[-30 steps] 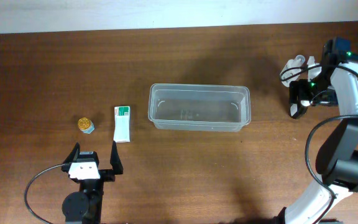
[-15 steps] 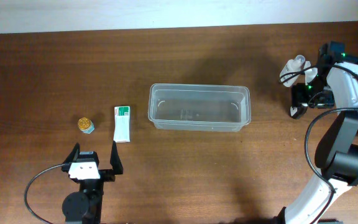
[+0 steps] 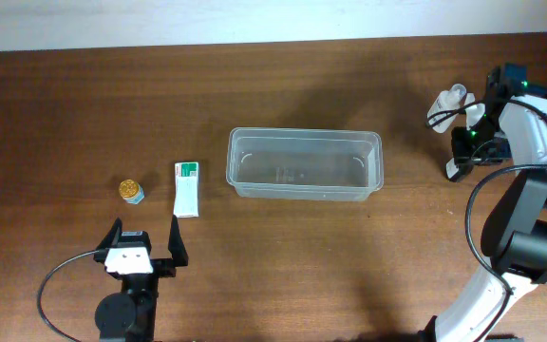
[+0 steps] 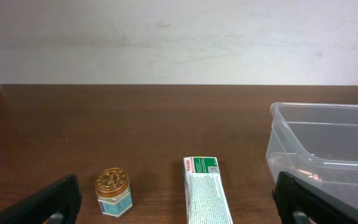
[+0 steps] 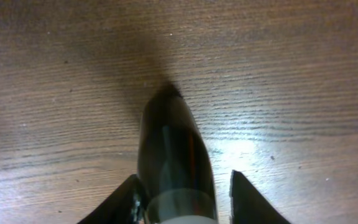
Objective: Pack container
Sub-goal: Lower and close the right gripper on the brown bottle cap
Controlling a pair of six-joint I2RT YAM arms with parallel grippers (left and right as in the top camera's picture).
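Overhead | clear plastic rectangular container [image 3: 302,134] centre | left gripper [image 3: 145,236] 7 o'clock, spread wide | right gripper [image 5: 184,198] 3 o'clock, loosely straddling dark glossy bottle [image 5: 169,143], gap on one side

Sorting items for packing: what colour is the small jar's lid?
The lid is gold; the jar below is pale blue. Best in the left wrist view.
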